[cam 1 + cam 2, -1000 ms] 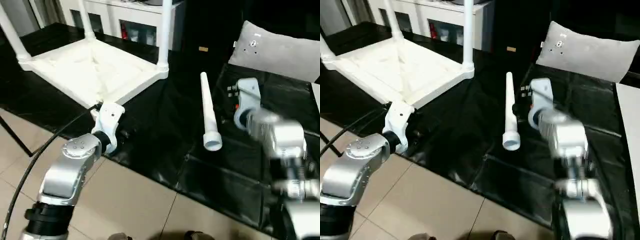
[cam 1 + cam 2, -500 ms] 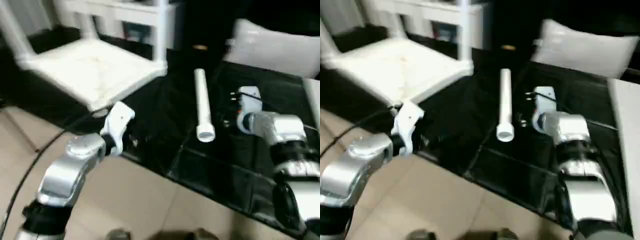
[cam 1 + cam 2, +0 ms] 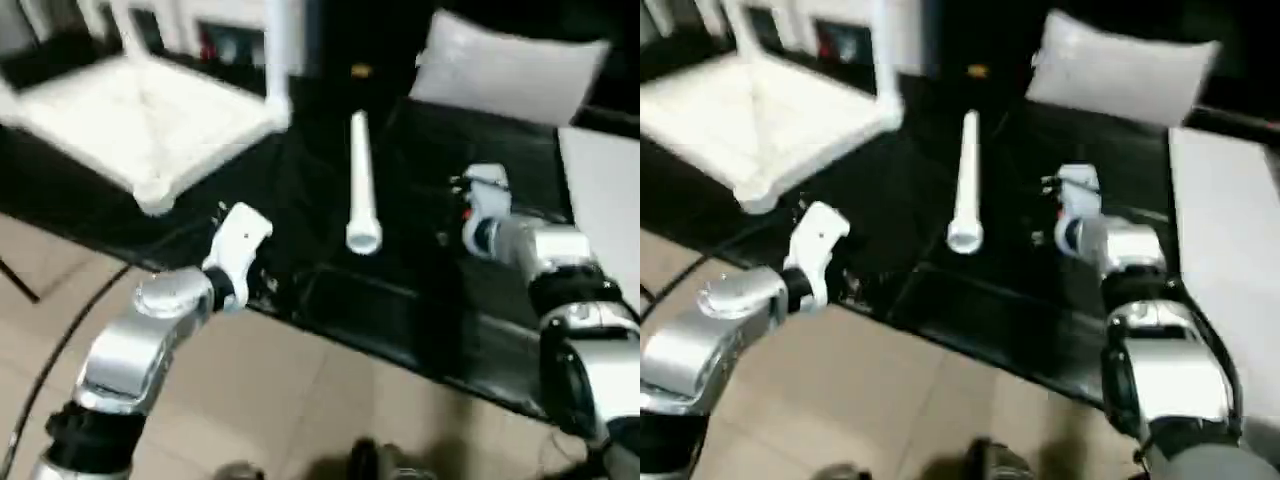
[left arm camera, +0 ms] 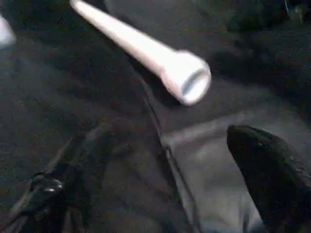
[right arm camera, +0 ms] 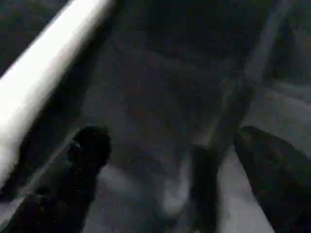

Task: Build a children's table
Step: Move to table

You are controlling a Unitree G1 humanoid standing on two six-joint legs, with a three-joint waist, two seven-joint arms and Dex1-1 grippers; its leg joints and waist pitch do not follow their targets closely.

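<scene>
Nearest the camera, two silver forearms reach out over the tiled floor (image 3: 300, 400) toward the black-covered counter (image 3: 400, 320). The left tool (image 4: 160, 194) hovers at the counter's near edge with its black fingers (image 4: 272, 179) spread wide and nothing between them. The right tool (image 5: 165, 165) hangs over the counter too, jaws apart, nothing gripped, the white leg passing just beside one finger in its wrist view.

Between the two arms, a little further out, lies the loose leg (image 3: 359, 185), flat on the black cover with its wider, hollow end toward the robot and its narrow end pointing away. Neither tool touches it yet.

Further back on the robot's left sits the children's table (image 3: 130, 115), upside down, ribbed underside up. One leg (image 3: 280, 50) stands upright at its nearer right corner, and others rise at the back. The near corner socket (image 3: 155, 195) looks empty, though that's my reading. A grey cushion (image 3: 500, 65) lies at the far right, a white cabinet (image 3: 210, 30) behind the table.

So the step in hand looks like fetching the last leg. The next move calls for a tool to come down astride the leg, close on it, tip it upright and carry it to that empty socket for screwing in
</scene>
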